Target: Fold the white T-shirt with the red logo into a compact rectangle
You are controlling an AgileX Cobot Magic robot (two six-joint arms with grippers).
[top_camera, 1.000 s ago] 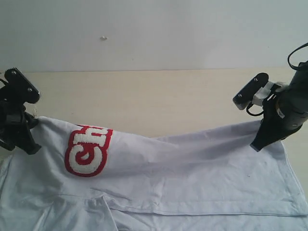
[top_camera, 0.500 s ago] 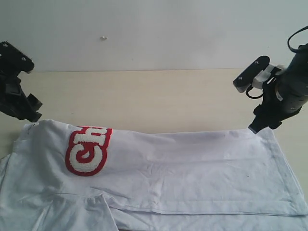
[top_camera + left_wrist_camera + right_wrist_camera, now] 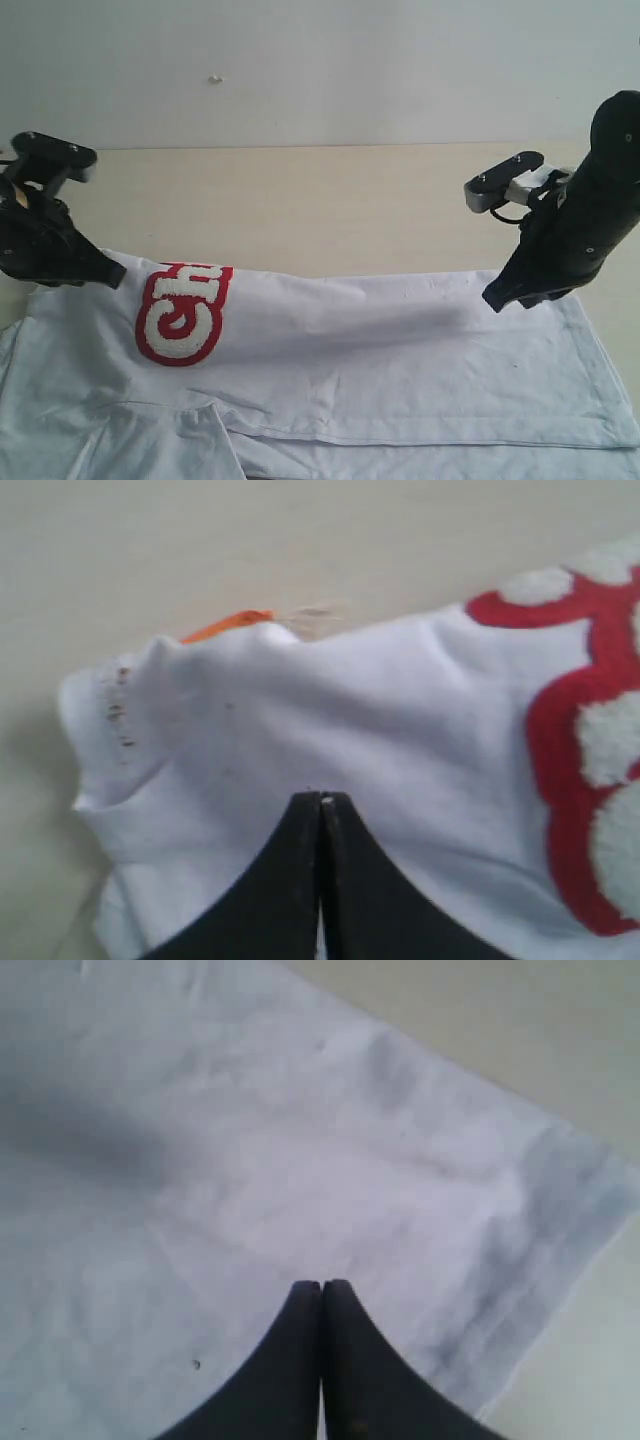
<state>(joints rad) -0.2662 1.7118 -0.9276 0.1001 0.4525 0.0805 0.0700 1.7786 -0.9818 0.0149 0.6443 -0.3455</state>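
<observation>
The white T-shirt [image 3: 380, 350] lies on the table folded over lengthwise, its folded edge on the far side. The red logo [image 3: 180, 312] shows near the shirt's left end, partly tucked under the fold. My left gripper [image 3: 112, 277] is shut and empty, hovering at the shirt's neck end. In the left wrist view, the left gripper [image 3: 321, 798] is over white cloth, with the orange neck tag [image 3: 225, 626] and the red logo [image 3: 575, 740] beyond. My right gripper [image 3: 497, 299] is shut and empty above the hem end. The right wrist view shows the right gripper [image 3: 322, 1284] over the T-shirt [image 3: 300, 1160].
The light wooden table [image 3: 330, 200] stretches bare behind the shirt up to a pale wall [image 3: 330, 70]. The shirt's near part runs out of the exterior view at the bottom. A sleeve [image 3: 160, 445] lies folded at the lower left.
Both grippers let go of the shirt's far edge, which dropped flat onto the table. They opened, lifted away, then shut again and moved inward over the cloth.
</observation>
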